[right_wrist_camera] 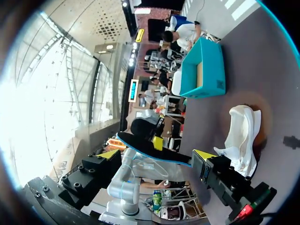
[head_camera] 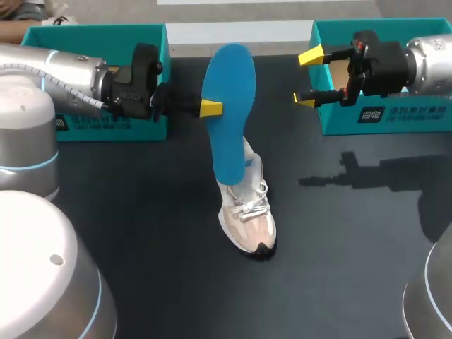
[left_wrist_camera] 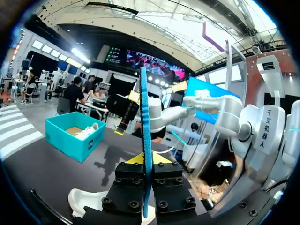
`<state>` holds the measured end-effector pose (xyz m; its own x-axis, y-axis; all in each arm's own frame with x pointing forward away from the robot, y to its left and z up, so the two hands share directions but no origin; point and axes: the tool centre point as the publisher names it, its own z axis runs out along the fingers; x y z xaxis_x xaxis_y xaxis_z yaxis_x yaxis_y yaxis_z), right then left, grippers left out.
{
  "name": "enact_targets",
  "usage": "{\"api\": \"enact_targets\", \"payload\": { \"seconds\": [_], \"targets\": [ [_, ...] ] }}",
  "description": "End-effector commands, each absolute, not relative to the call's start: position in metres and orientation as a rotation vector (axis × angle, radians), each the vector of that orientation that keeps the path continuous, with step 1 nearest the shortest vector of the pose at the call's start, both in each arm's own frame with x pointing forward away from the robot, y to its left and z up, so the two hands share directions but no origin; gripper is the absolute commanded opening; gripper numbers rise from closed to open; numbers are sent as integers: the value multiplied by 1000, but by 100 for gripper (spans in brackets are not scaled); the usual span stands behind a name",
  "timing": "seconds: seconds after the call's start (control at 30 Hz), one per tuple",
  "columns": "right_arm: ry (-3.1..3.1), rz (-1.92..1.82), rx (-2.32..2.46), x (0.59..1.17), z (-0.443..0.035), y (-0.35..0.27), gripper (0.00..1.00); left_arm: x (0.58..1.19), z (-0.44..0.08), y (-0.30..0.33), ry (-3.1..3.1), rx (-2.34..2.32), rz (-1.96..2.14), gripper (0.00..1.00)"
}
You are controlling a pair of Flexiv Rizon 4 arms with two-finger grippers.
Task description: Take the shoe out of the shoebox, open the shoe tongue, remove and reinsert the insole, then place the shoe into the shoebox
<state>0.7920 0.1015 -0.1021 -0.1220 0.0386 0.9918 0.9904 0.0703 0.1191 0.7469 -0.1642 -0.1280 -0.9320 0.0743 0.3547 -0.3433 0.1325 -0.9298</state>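
A blue insole [head_camera: 228, 106] stands nearly upright over the middle of the table, with my left gripper [head_camera: 210, 107] shut on its edge about halfway up. From the left wrist the insole [left_wrist_camera: 144, 122] shows edge-on between the shut yellow tips of that gripper [left_wrist_camera: 144, 159]. The insole's lower end hangs in the air above a white and pink shoe [head_camera: 247, 212]. My right gripper [head_camera: 308, 78] hangs open to the right of the insole, apart from it. In the right wrist view the right gripper [right_wrist_camera: 157, 154] faces the insole [right_wrist_camera: 140, 143], and the shoe [right_wrist_camera: 241, 136] lies below.
A teal shoebox [head_camera: 99, 42] stands at the back left behind my left arm. Another teal shoebox [head_camera: 385, 116] stands at the back right under my right arm. The tabletop [head_camera: 141, 233] is dark.
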Motion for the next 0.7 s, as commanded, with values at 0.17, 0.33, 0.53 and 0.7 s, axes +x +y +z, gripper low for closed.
{"api": "enact_targets", "payload": {
  "seconds": [0.17, 0.33, 0.53, 0.7],
  "targets": [
    [-1362, -1225, -1134, 791, -102, 102, 100, 749, -134, -168, -1404, 1176, 1368, 0],
    [-1362, -1225, -1134, 791, -102, 102, 100, 752, -136, -167, -1380, 1209, 1276, 0],
    [-1362, -1225, -1134, 791, -102, 102, 100, 753, -139, -172, -1268, 1105, 1186, 0],
    [-1362, -1225, -1134, 791, -102, 102, 100, 749, -143, -175, -1176, 1072, 1145, 0]
  ]
}}
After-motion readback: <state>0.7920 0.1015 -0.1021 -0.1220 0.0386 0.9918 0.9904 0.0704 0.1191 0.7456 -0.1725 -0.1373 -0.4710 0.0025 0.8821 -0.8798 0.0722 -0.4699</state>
